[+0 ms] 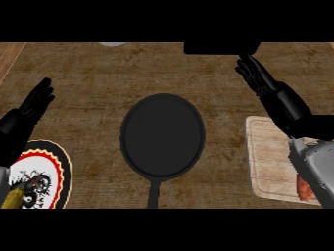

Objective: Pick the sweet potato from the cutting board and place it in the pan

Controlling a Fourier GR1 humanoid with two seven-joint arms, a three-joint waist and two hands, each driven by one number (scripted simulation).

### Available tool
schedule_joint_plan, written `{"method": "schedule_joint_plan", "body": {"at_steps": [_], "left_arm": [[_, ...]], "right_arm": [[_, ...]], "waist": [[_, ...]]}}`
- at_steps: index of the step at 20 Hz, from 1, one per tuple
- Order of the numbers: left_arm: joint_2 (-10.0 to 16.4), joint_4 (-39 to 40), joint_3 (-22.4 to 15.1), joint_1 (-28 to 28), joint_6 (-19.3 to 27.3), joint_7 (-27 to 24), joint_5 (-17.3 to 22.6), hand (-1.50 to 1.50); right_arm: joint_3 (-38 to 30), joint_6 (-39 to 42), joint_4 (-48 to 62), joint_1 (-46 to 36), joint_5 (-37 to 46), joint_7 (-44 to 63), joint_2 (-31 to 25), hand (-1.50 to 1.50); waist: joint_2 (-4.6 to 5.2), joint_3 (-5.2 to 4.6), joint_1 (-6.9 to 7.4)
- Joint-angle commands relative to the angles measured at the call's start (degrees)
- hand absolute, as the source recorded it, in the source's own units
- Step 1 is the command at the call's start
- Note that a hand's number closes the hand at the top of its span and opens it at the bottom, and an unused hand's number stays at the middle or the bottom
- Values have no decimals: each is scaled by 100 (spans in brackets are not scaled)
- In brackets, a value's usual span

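One head view, steeply down, close over counter [90, 83], pan [162, 135] centred

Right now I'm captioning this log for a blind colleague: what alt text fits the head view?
An empty black pan sits on the counter, handle toward the robot. The sweet potato lies on the cutting board at right, mostly under the right forearm. The right hand is open above the board's far edge; the left hand rests open by a patterned plate.
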Motion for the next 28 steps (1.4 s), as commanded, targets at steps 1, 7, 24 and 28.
{"method": "schedule_joint_plan", "body": {"at_steps": [1,7,24,28], "left_arm": [[-54,-136,276,-70,19,355,132,0],[-766,-39,649,205,753,138,582,0],[-1295,-251,292,-43,911,438,265,0],[-1298,-323,270,51,968,381,134,0]], "right_arm": [[-505,369,364,308,-196,-513,-63,150],[-1922,149,830,1499,-395,-257,-1651,150],[-3489,594,517,3842,809,-2074,-3054,-150],[-3083,548,1,3980,1539,-1532,-3490,-150]], "waist": [[-76,-73,-105],[-95,-81,-512],[-75,-78,-109],[-67,-80,-59]]}}
